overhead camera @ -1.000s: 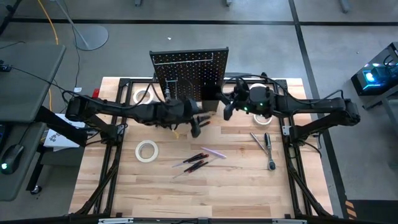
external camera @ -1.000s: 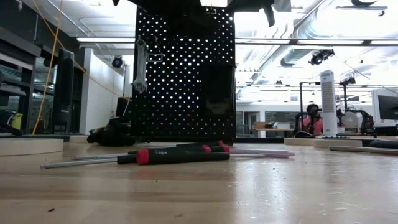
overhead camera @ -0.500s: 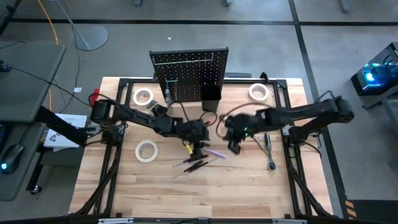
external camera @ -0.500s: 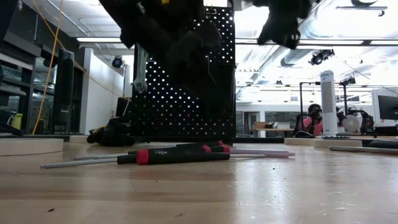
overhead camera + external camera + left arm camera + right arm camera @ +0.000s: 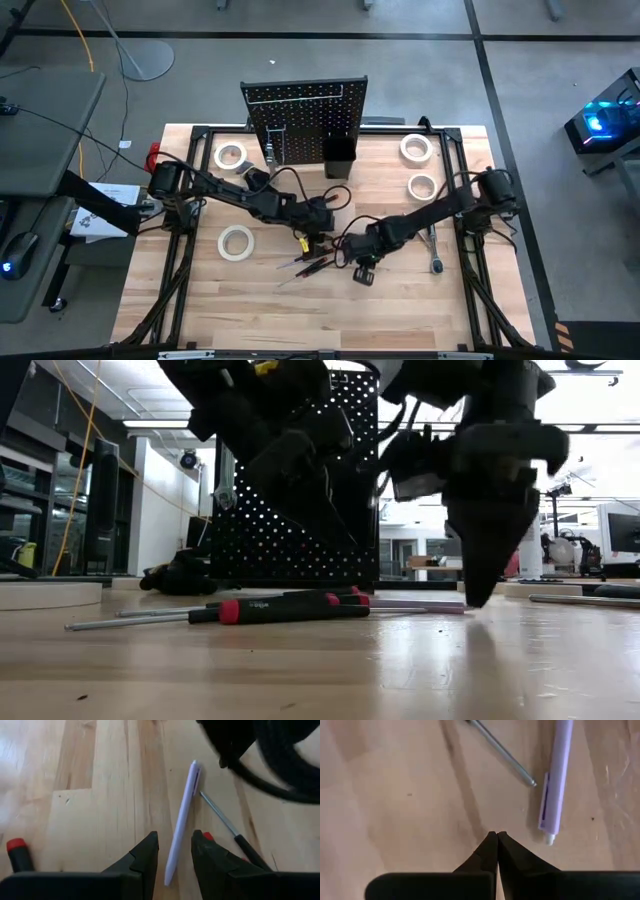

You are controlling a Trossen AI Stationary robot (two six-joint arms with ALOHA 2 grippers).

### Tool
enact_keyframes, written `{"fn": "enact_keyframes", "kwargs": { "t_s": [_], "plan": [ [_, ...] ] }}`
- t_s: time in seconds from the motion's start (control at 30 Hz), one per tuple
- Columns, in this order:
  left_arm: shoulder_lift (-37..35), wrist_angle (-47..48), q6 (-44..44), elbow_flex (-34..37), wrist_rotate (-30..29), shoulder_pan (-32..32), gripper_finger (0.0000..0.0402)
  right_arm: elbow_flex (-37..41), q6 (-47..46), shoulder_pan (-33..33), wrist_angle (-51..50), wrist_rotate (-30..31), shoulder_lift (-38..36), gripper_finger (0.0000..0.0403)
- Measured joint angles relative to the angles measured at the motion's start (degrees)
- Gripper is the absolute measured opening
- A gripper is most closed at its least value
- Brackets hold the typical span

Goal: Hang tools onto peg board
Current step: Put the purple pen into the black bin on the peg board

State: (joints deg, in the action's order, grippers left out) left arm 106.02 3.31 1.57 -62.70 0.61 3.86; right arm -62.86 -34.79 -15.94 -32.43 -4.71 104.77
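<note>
The wooden table point(image 5: 400, 300) carries the upright black peg board point(image 5: 304, 105) at its far edge, well beyond both grippers. A silver wrench point(image 5: 226, 465) already hangs on the board's front. A small black open-topped bin point(image 5: 338, 157) is fixed to the board's front; what lies inside it cannot be made out.

The left gripper point(image 5: 174, 851) is low over the middle of the table with its fingers point(image 5: 145, 852) a little apart. The purple pen point(image 5: 182, 820) lies flat on the wood, its near end running into the gap between them; they do not appear to clamp it. A red-handled screwdriver point(image 5: 235, 840) lies just beside one finger, its shaft angling toward the pen, and another red cap point(image 5: 16, 846) shows on the gripper's other side.

The right gripper point(image 5: 496, 845) is down at the table just beside the left one, its fingers pressed together on nothing. The pen's white tip lies just beside those closed tips, apart from them, and a screwdriver's steel shaft point(image 5: 502, 752) lies a little beyond.

White tape rolls point(image 5: 236, 241) rest well apart from both grippers, and a silver ratchet point(image 5: 433, 240) lies out beyond the right gripper.
</note>
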Motion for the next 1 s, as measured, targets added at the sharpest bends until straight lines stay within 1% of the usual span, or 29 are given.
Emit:
{"fn": "enact_keyframes", "kwargs": {
  "t_s": [0.13,0.23,0.33,0.4,0.47,0.53,0.83,1.0],
  "plan": [
    [0.0,0.5,-1.2,0.0,0.0,0.1,0.0102,0.0,-2.4,0.0,-0.1,1.5,-1.1,0.0000],
    [-1.3,2.7,-0.5,0.0,0.0,0.1,0.0102,-0.1,-2.3,0.0,-4.0,2.8,-3.8,0.0000],
    [-3.2,6.0,2.1,0.0,0.0,0.0,0.0102,-0.1,-0.6,0.1,-9.7,4.5,-4.8,0.0000],
    [-4.4,7.9,3.3,0.0,0.1,-0.3,0.0102,0.0,1.6,0.8,-10.3,3.4,-4.8,0.0000],
    [-5.6,9.1,4.1,0.0,0.1,-0.7,0.0102,1.2,3.2,2.0,-6.0,0.9,-4.8,0.0000],
    [-6.3,8.9,4.0,0.0,0.0,-0.9,0.0102,3.0,2.2,3.0,-1.7,-1.1,-4.7,0.0000],
    [-7.0,9.0,3.2,0.0,0.0,-0.3,0.0102,6.4,1.6,6.1,2.1,-1.9,-4.7,0.0000],
    [-7.0,8.8,3.1,0.0,0.0,-0.4,0.0102,7.4,0.3,6.2,4.5,-2.4,-4.7,0.0000]
  ]
}}
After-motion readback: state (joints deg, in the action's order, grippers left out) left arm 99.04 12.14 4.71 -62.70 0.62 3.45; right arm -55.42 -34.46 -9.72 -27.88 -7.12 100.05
